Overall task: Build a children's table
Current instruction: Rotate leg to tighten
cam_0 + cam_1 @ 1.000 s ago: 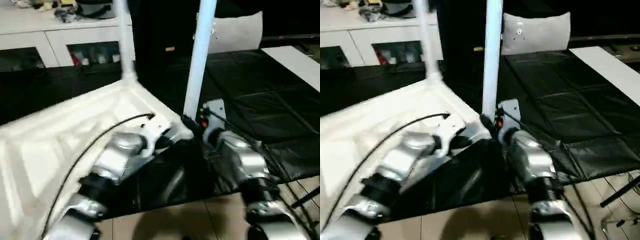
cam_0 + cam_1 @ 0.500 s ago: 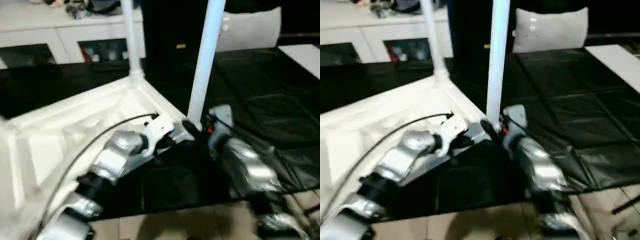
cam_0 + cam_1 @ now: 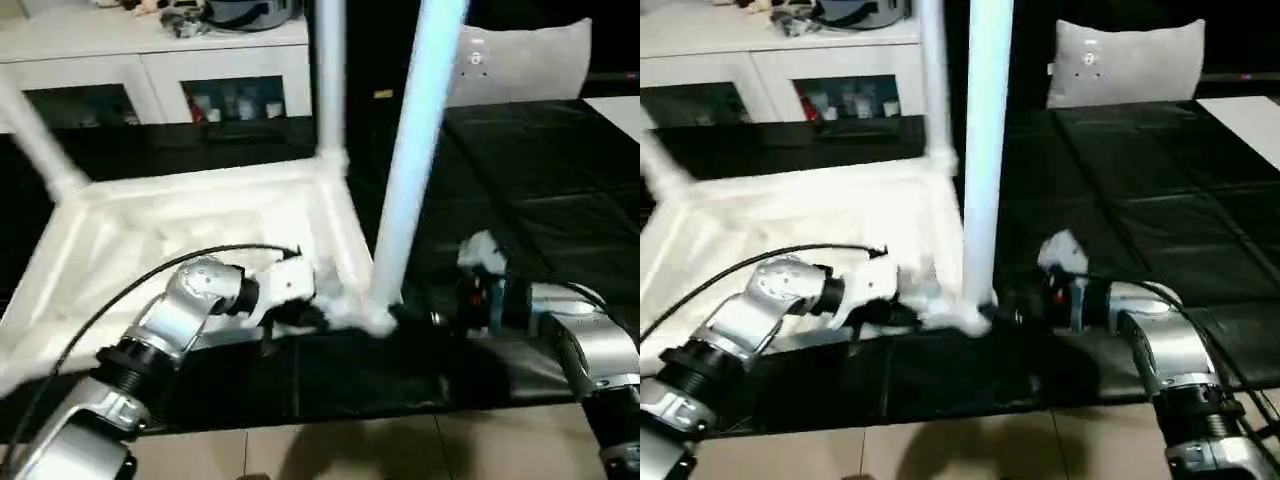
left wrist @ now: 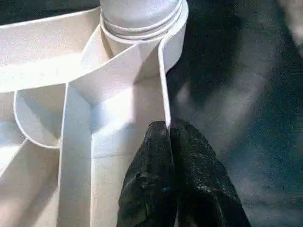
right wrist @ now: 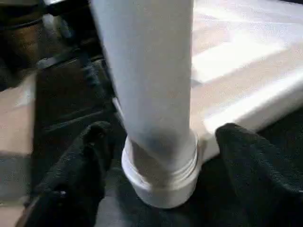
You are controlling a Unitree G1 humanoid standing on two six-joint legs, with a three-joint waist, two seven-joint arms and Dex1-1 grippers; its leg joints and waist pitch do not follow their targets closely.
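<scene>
Seating leg point(image 5: 151, 94) in table point(image 4: 42, 71) corner: left fingers point(image 4: 156, 189) pinching its rim, right fingers point(image 5: 246, 165) spread around leg; next, close right fingers on leg to turn it.

Table top point(image 3: 180, 215): white plastic, square, lying upside down on black mat, ribbed underside facing up.
Ribs point(image 4: 78, 142): thin white walls, running from round corner socket into underside.
Near leg point(image 3: 415, 150): white round tube, upright, seated in corner socket at near right corner.
Far leg point(image 3: 330, 75): upright in far right corner.
Left leg point(image 3: 35, 140): tilted, at far left corner.
Socket point(image 5: 161, 182): round collar around base of near leg.
</scene>
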